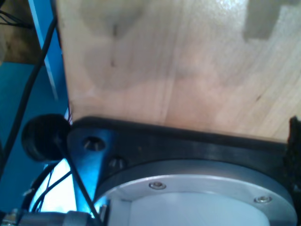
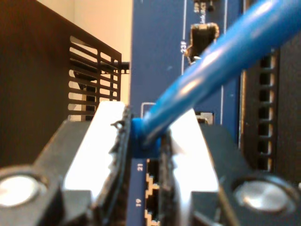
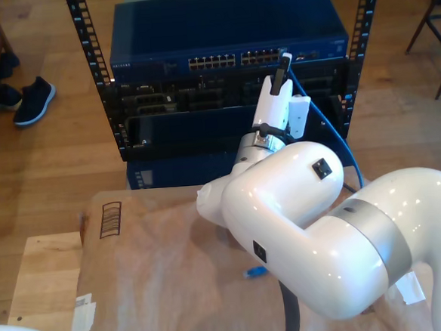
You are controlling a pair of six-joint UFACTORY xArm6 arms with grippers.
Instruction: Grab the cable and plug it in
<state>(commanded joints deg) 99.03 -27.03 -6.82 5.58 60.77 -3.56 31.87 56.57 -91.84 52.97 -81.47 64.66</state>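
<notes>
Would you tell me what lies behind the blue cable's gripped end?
The blue switch panel with ports numbered 19 and 21; my second gripper and the cable cover the target port.

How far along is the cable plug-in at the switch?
Done: my second gripper has the blue cable clamped near its end. In hand: that end is held up at the port row of the blue switch in the rack, by the ports numbered 19 and 21. Left: seating the plug; the fingers hide whether it is in, and then letting go.
</notes>
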